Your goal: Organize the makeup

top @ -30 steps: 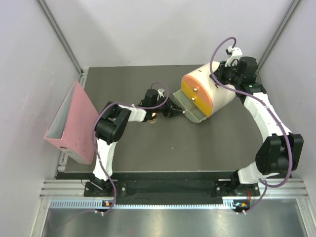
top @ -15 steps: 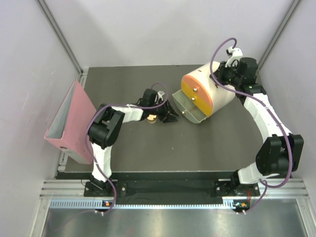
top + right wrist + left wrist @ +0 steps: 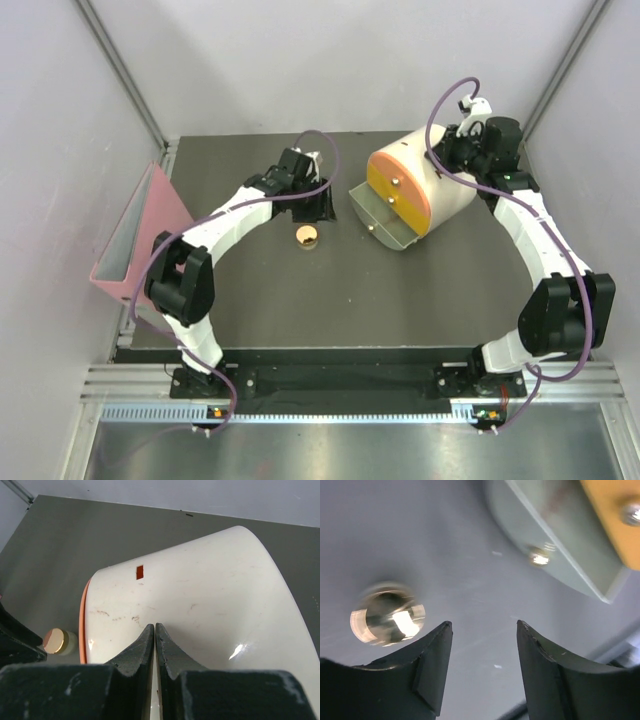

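Status: one item of makeup is in view, a round compact (image 3: 307, 237); it lies flat on the table (image 3: 350, 300), near the middle and slightly toward the far edge; being round, it has no long axis, so no approach direction is favoured.

Left tool (image 3: 482, 630): spread wide and holding nothing; its fingers (image 3: 431, 677) hang above bare table without touching anything. In the wrist view the compact sits outside the left-hand finger, not in the gap between the two. In the overhead view it lies just beside the tool, on the side toward the near edge.

Governing relation: the compact is offset sideways from the gap; a shift toward the near edge is judged necessary to centre the gap over it before closing.

Box (image 3: 425, 185): it rests toward the far right corner; its lower drawer (image 3: 385, 218) is pulled out, facing the compact and near it. The drawer appears empty.

Right tool (image 3: 155, 632): pressed together and pinching nothing; it hangs over the rounded back of the box; contact with the shell cannot be confirmed.

Arm selection: the left arm is much the nearer to the compact; the right arm is behind the box.

Binder (image 3: 150, 240): it stands at the left edge, well apart from the work.
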Action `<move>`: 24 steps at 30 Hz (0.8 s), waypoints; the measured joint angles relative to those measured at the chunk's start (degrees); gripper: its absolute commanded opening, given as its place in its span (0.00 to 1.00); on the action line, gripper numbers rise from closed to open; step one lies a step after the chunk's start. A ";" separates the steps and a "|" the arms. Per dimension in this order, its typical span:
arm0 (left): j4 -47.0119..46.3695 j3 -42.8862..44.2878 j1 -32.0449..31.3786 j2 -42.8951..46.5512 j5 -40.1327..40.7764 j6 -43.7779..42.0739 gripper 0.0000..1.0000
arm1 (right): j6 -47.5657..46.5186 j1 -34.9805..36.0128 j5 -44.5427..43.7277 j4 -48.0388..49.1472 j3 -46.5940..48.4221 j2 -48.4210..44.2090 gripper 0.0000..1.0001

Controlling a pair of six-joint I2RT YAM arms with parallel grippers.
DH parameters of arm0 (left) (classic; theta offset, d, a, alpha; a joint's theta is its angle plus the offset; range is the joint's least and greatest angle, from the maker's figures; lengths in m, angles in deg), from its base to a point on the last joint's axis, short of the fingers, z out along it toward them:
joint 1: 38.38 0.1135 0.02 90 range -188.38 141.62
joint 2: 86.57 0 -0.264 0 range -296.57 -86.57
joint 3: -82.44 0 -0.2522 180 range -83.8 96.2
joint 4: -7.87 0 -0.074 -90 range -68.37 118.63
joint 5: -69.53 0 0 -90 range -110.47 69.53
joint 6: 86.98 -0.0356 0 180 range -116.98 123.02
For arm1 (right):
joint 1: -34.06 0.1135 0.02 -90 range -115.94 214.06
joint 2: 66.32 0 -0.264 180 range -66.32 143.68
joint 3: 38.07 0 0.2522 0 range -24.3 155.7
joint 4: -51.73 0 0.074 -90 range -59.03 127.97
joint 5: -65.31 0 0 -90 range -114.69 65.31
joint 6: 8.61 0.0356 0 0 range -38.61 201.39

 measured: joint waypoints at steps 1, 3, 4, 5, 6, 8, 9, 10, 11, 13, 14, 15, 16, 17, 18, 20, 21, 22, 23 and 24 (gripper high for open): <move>2.67 1.46 0.00 0.13 3.78 -1.66 0.61 | 0.00 0.00 0.00 0.00 0.00 0.00 0.06; 6.27 2.86 0.00 0.11 8.52 -3.69 0.62 | -0.02 0.00 0.00 0.00 0.00 0.00 0.06; 8.44 3.30 0.00 0.04 11.06 -4.50 0.62 | -0.02 0.00 0.00 0.00 0.00 0.02 0.06; 10.45 3.65 0.00 -0.09 13.16 -5.14 0.62 | -0.02 0.00 0.00 0.00 0.02 0.02 0.06; 12.13 3.87 0.02 -0.37 15.06 -5.55 0.63 | -0.04 0.00 0.00 0.00 0.00 0.02 0.06; 15.15 4.28 0.00 -1.44 18.38 -6.01 0.63 | -0.04 0.00 0.02 0.00 0.02 0.02 0.06; 15.93 4.28 0.00 -2.01 19.32 -6.16 0.63 | -0.07 0.00 0.02 0.00 0.02 0.04 0.06; 16.87 4.28 0.00 -2.84 20.33 -6.29 0.64 | -0.07 0.00 0.04 0.00 0.02 0.04 0.06; 17.53 4.28 0.00 -3.63 21.05 -6.36 0.64 | -0.09 0.00 0.04 0.00 0.02 0.04 0.06; 18.38 4.28 0.00 -5.27 21.81 -6.40 0.64 | -0.11 0.00 0.04 0.00 0.02 0.04 0.06; 18.75 4.28 0.00 -6.10 21.97 -6.45 0.65 | -0.11 0.00 0.04 0.00 0.02 0.04 0.06; 18.99 4.28 0.00 -6.93 22.14 -6.49 0.66 | -0.13 0.00 0.04 -0.02 0.02 0.04 0.06; 19.06 4.28 0.00 -7.63 22.32 -6.49 0.66 | -0.13 0.00 0.04 -0.02 0.02 0.04 0.06; 19.30 4.50 0.00 -7.91 21.77 -6.49 0.66 | -0.15 0.00 0.04 -0.04 0.02 0.04 0.06; 19.30 4.61 0.00 -7.98 22.03 -6.47 0.66 | -0.15 0.00 0.04 -0.02 0.02 0.04 0.06; 19.39 5.14 -0.02 -8.31 22.25 -6.51 0.67 | -0.15 0.00 0.04 -0.04 0.02 0.07 0.06; 19.41 5.46 -0.02 -8.57 22.12 -6.51 0.67 | -0.15 0.00 0.04 -0.04 0.02 0.07 0.06; 19.30 5.70 -0.04 -8.76 21.97 -6.49 0.68 | -0.17 0.00 0.04 -0.04 0.02 0.07 0.06; 19.17 5.81 -0.04 -8.81 21.79 -6.49 0.68 | -0.17 0.00 0.04 -0.04 0.02 0.07 0.06; 19.02 5.84 -0.04 -8.90 21.66 -6.47 0.69 | -0.20 0.00 0.04 -0.04 0.02 0.07 0.06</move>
